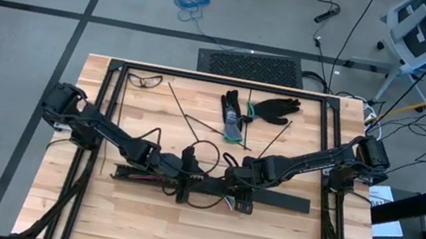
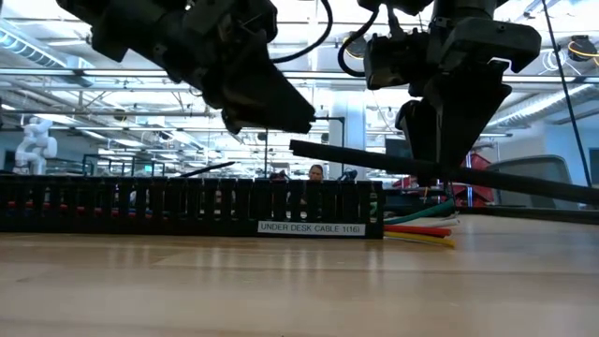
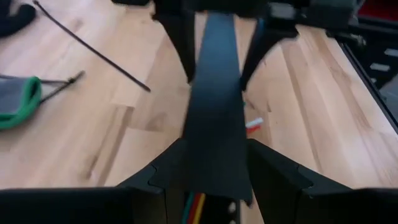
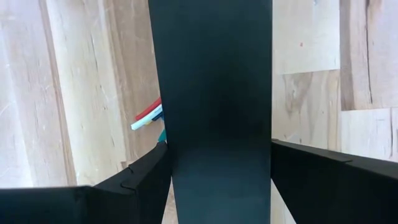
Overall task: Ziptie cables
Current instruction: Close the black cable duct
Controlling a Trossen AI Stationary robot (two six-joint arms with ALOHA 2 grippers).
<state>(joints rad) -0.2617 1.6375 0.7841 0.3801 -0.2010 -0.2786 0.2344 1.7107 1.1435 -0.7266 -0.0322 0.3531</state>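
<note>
— How far along is the ziptie job?

— Barely begun, by the look of it. The cables (image 2: pixel 418 227) lie inside the slotted cable tray (image 2: pixel 187 208) labelled "UNDER DESK CABLE", with only their red, green and yellow ends poking out at its end. No tie shows around them.

— And the zipties?

— Loose on the counter (image 1: pixel 134 220), well apart from the tray — one ziptie (image 1: pixel 195 120) runs diagonally behind the arms, another (image 1: pixel 273 139) lies near the black gloves (image 1: pixel 272 106).

— What are the arms doing?

— Both are busy with the tray's flat black cover strip (image 2: pixel 449 173). The right gripper (image 1: pixel 237 174) has its jaws on either side of the strip, which hangs tilted above the counter, so it appears clamped on it. The left gripper (image 1: pixel 187 168) straddles the same strip over the tray; whether its jaws actually pinch it cannot be told.

— So what is left?

— Probably everything: clearing the cover, bunching the wires, fetching a ziptie, looping and cinching it.
</note>
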